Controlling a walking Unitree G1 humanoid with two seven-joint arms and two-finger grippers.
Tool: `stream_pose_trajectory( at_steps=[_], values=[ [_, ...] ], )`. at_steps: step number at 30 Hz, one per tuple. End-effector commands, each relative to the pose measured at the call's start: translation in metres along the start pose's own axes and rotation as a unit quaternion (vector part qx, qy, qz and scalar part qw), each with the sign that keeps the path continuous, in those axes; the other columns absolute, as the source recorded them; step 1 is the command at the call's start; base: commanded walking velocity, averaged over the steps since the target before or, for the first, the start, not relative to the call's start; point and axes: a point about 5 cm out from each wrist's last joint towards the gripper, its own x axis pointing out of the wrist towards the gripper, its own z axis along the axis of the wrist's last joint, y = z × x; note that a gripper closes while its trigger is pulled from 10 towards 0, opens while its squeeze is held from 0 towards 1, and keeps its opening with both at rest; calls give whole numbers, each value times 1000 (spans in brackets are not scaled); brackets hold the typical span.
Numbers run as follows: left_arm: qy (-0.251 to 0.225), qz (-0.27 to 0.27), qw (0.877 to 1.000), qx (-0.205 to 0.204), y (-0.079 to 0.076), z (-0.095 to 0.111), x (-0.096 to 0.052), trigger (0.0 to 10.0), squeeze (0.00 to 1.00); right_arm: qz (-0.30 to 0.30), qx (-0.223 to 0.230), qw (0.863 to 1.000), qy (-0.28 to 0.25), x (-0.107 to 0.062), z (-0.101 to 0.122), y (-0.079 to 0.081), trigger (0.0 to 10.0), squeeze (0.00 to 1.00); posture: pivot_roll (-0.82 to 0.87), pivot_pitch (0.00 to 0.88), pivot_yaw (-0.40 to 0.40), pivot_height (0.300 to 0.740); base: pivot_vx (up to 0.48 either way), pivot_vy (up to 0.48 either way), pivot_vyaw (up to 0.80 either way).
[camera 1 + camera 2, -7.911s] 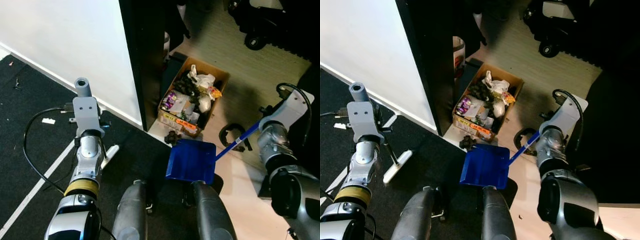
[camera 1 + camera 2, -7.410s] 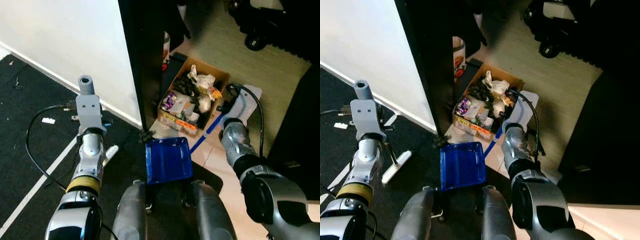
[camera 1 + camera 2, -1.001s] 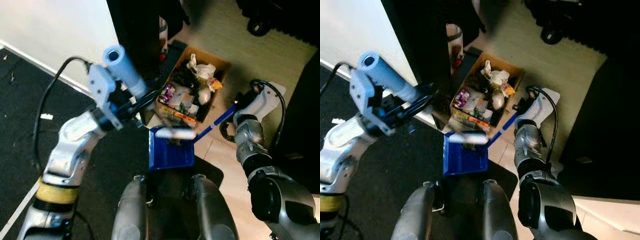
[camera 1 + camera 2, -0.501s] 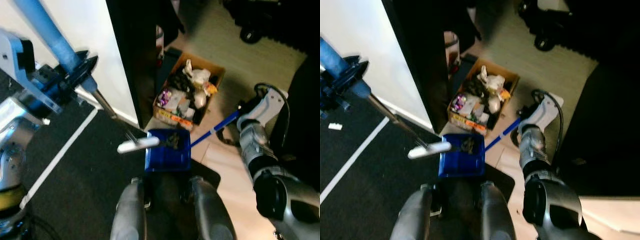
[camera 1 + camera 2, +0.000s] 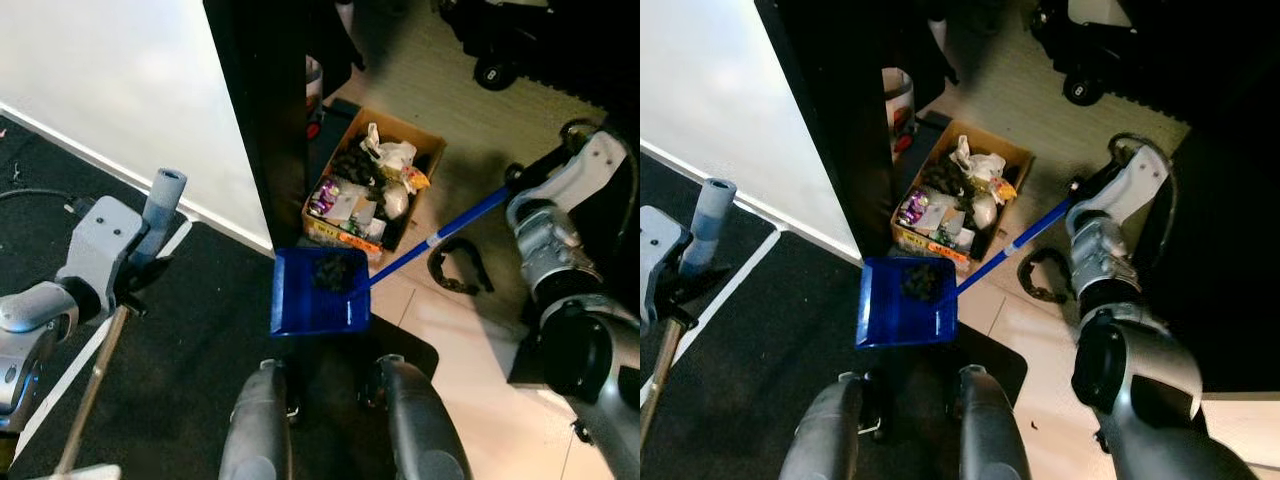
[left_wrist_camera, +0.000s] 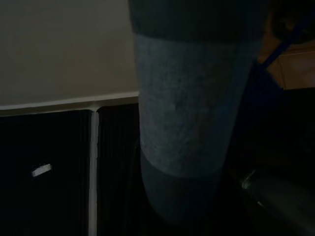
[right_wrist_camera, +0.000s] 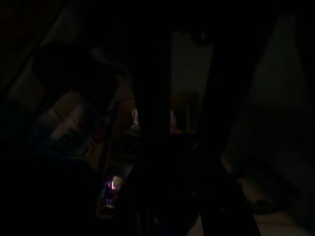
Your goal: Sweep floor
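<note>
A blue dustpan (image 5: 318,296) sits tilted just past my knees with a dark clump of debris (image 5: 334,270) in it. Its long blue handle (image 5: 432,236) runs up to the right, where my right gripper (image 5: 517,183) is shut on its end. On the left, my left gripper (image 5: 138,274) is shut on the lower part of the broom's grey-blue foam grip (image 5: 161,205). The shaft (image 5: 92,388) slants down over the black mat to the white broom head (image 5: 82,470) at the picture's bottom edge. The foam grip (image 6: 187,108) looms close in the left wrist view.
An open cardboard box (image 5: 434,152) stuffed with trash stands beyond the dustpan. A black panel (image 5: 250,110) and a white wall (image 5: 110,90) rise at the left. A black ring (image 5: 455,270) lies on the tiles. My two legs (image 5: 258,425) are below.
The left arm has swung the broom down and left, so its head is away from the dustpan. The right arm has drawn the handle up and right; the debris stays in the pan.
</note>
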Motion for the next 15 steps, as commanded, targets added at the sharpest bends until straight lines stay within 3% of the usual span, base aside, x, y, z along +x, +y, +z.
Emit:
stream_pose_trajectory(
  at_steps=[1,2,3,4,7,9,10,11,12,15],
  values=[
    [-48,64,997,-21,7,7,5,10000,0,6,13,999,-30,4,24,0,10000,0,50,138,-75,740,0,0,0],
    [-99,121,982,-102,0,6,18,10000,0,12,13,999,-47,7,45,0,10000,0,40,135,-78,740,0,0,0],
    [-99,121,982,-102,0,6,18,10000,0,12,13,999,-47,7,45,0,10000,0,40,135,-78,740,0,0,0],
    [-108,131,977,-132,-5,4,22,10000,0,15,11,998,-52,8,54,0,10000,0,35,135,-78,740,0,0,0],
    [-110,134,974,-147,-11,2,26,10000,0,19,8,998,-56,9,61,1,10000,0,29,133,-79,740,0,0,0],
    [-102,131,972,-165,-26,-5,34,10000,0,27,4,997,-68,10,83,2,10000,0,17,134,-81,740,0,0,0],
    [-102,131,972,-165,-26,-5,34,10000,0,27,4,997,-68,10,83,2,10000,0,17,134,-81,740,0,0,0],
    [-97,128,971,-176,-35,-8,39,10000,0,29,7,996,-81,10,98,3,10000,0,12,134,-82,740,0,0,0],
    [-97,128,971,-176,-35,-8,39,10000,0,29,7,996,-81,10,98,3,10000,0,12,134,-82,740,0,0,0],
    [-79,130,969,-193,-49,-13,49,10000,0,26,16,993,-114,9,125,4,10000,0,5,133,-86,740,0,0,0]
  ],
)
